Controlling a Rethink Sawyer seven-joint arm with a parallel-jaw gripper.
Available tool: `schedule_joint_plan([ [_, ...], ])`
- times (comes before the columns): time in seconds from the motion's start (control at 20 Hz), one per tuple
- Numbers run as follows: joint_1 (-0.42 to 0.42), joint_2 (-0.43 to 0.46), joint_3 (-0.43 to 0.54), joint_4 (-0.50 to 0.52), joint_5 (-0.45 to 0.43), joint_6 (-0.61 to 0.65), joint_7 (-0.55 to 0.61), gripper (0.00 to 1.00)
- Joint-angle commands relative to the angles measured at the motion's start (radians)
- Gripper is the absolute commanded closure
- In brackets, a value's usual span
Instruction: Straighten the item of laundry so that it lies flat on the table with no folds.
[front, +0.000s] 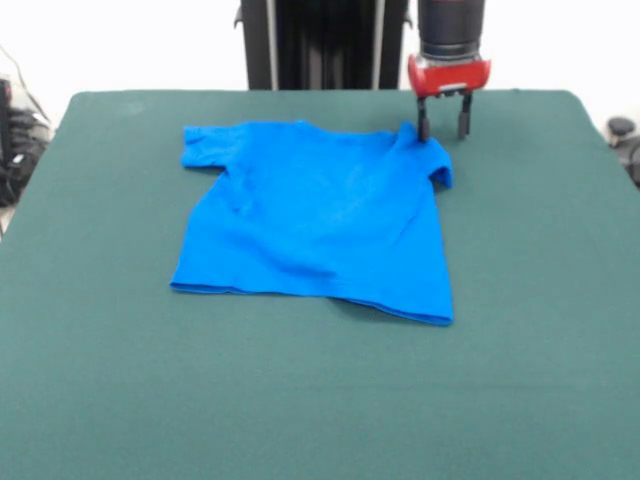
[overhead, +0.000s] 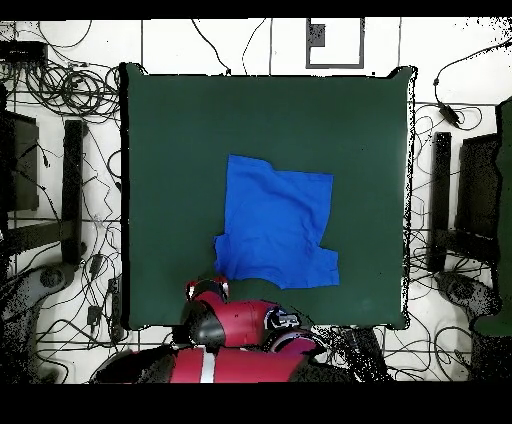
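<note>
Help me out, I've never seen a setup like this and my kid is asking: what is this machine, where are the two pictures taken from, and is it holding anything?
It is a robot arm, red and black, ending in a claw. The front view looks across the table towards the robot; the overhead view looks straight down, with the robot at the bottom. On the green table lies one small blue T-shirt, spread mostly flat, with slight rumples and one sleeve bunched. The claw is open, its two fingers pointing down at that bunched sleeve, by the table's far edge. It holds nothing. In the overhead view the same claw sits at the shirt's bottom left corner.

The green table (front: 540, 380) carries one blue T-shirt (front: 320, 220) (mostly flat).
</note>
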Motion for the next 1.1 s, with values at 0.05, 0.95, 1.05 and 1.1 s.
schedule_joint_plan([
  [0.05,0.014,0.025,0.012,-0.080,0.051,-0.086,0.212,0.00],
  [0.95,0.034,0.015,-0.009,-0.075,0.085,-0.077,0.209,1.00],
  [1.05,0.042,0.008,-0.018,-0.067,0.106,-0.068,0.220,1.00],
  [1.1,0.042,0.007,-0.019,-0.060,0.115,-0.064,0.228,1.00],
])
